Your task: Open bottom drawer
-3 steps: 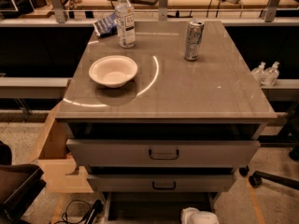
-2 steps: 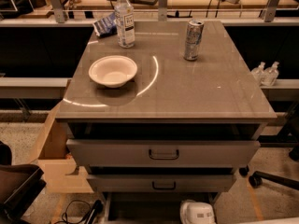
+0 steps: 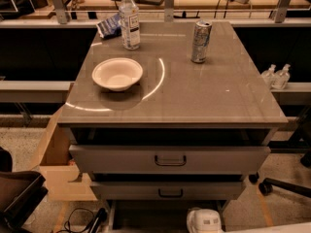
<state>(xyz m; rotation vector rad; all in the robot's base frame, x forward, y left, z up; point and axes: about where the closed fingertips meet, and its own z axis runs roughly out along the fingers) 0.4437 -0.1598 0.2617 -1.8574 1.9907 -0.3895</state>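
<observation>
At 6 o'clock my hand (image 3: pixel 204 222), opening unclear to me, should pull the rigid, probably light bottom drawer (image 3: pixel 146 216) at front centre.

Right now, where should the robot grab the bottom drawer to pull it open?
In the middle of the front of the bottom drawer, coming straight from the front. The middle drawer above has a bar handle at its centre; this one's is too dark to see, but likely sits likewise. The gripper hangs low in front of it, right of centre.
</observation>
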